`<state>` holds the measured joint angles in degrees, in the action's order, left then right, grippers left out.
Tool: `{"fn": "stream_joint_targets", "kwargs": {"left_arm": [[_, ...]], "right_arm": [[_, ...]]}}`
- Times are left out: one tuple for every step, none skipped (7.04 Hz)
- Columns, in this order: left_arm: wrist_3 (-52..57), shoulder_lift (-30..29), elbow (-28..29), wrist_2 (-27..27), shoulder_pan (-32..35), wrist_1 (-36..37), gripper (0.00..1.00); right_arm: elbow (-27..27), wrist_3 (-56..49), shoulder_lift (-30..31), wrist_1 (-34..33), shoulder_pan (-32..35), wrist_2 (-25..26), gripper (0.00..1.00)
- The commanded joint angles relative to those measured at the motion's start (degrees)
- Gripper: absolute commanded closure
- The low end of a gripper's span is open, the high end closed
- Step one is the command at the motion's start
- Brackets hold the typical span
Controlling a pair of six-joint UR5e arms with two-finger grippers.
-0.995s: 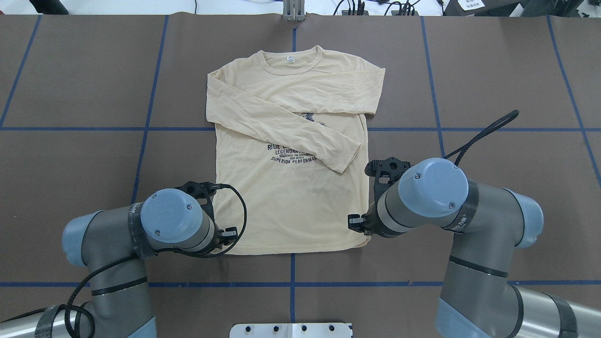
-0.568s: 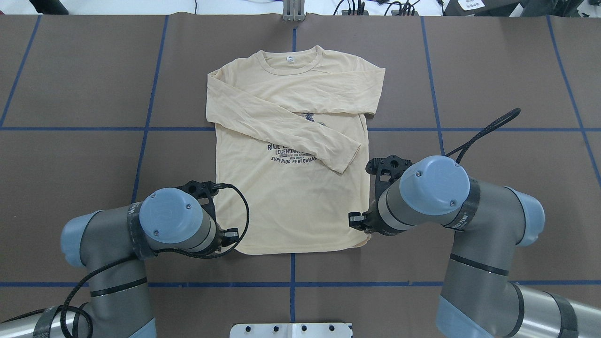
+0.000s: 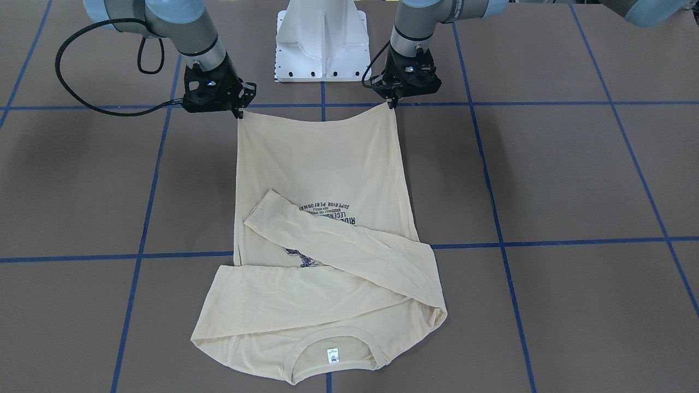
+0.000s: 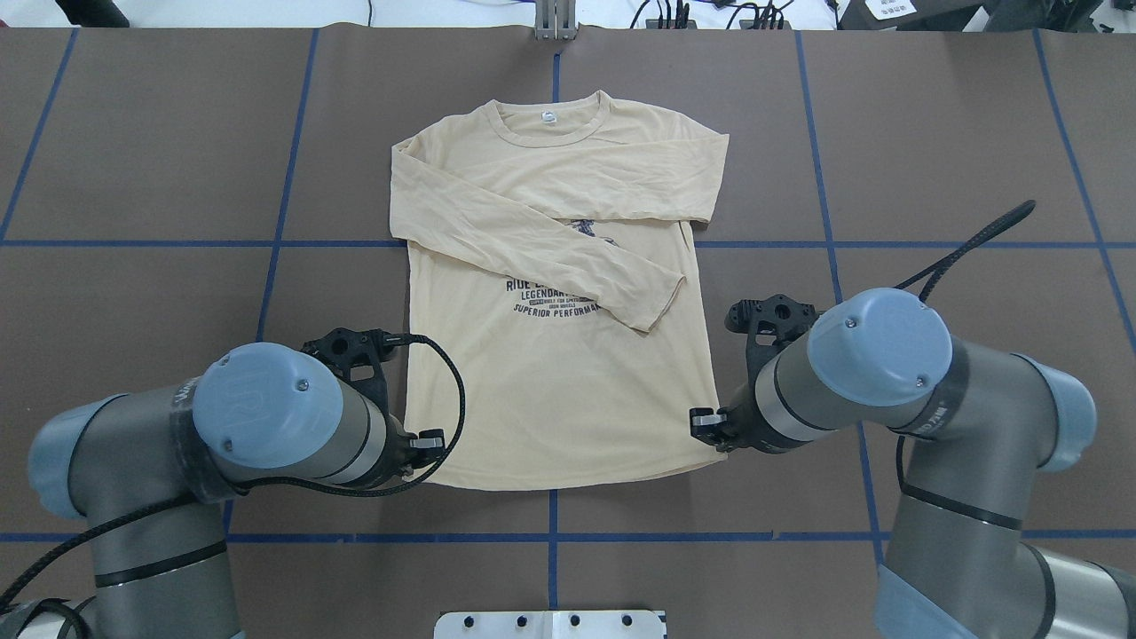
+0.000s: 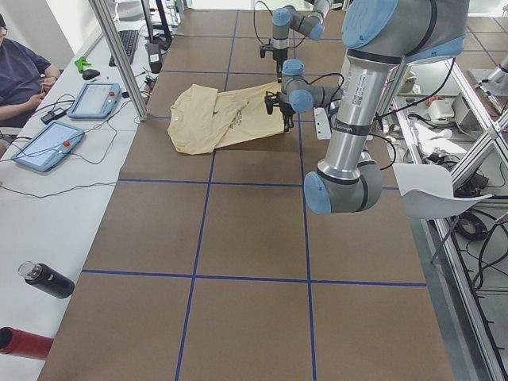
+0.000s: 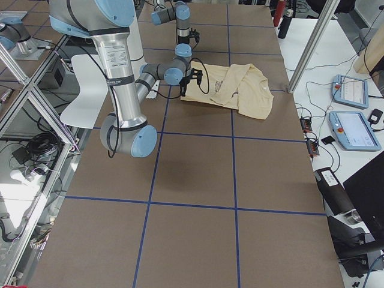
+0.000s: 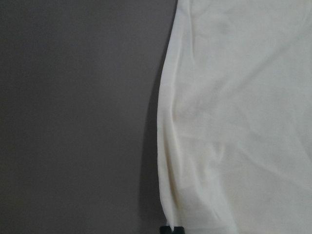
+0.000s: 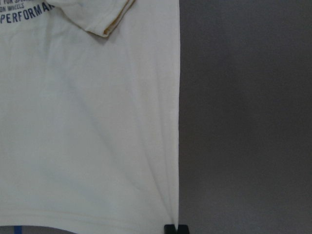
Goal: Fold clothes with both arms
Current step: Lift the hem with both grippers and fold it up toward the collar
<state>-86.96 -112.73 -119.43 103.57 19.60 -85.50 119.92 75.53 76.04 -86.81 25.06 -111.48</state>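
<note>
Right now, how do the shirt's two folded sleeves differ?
The diagonal sleeve slants across the print, cuff visible; the level sleeve runs straight across the chest. The diagonal sleeve lies on top, hiding the level sleeve's end. Both are folded over the front of the T-shirt.

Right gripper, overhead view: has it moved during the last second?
Yes. The right gripper has shifted toward the view's right, farther from the central blue tape line, drawing the hem corner of the T-shirt outward with it.
</note>
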Motion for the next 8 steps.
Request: {"fn": "stream_joint_targets", "kwargs": {"left_arm": [[0.03, -0.21, -3.43, 0.05, -2.44, 2.87, 1.00], [-0.14, -0.21, -3.88, 0.05, -4.37, 2.88, 1.00], [-0.14, -0.47, -4.49, 0.05, -4.22, 2.88, 1.00], [0.03, -0.65, -4.93, 0.05, -3.35, 2.80, 1.00], [1.86, -1.00, -4.76, 0.05, 0.14, 2.71, 1.00], [8.93, -1.96, -4.67, 0.31, 6.18, 2.80, 1.00], [12.74, -2.23, -3.37, 2.66, 11.64, 2.36, 1.00], [16.61, -4.67, -0.48, 5.12, 16.91, 2.10, 1.00]], "right_arm": [[4.26, 0.41, 5.85, -0.02, -0.10, -3.29, 1.00], [4.70, 0.41, 6.83, -0.02, -0.10, -5.48, 1.00], [4.36, 0.32, 6.32, 0.07, -0.19, -5.68, 1.00], [3.57, 0.06, 5.70, 0.41, 0.94, -4.98, 1.00], [1.21, -0.55, 1.78, 0.51, 5.74, -5.59, 1.00], [-2.46, -0.73, -2.78, 0.42, 9.88, -5.77, 1.00], [-5.02, -1.69, -5.96, 0.33, 13.75, -6.20, 1.00], [-8.36, -4.66, -9.30, 0.24, 17.53, -6.21, 1.00]]}}
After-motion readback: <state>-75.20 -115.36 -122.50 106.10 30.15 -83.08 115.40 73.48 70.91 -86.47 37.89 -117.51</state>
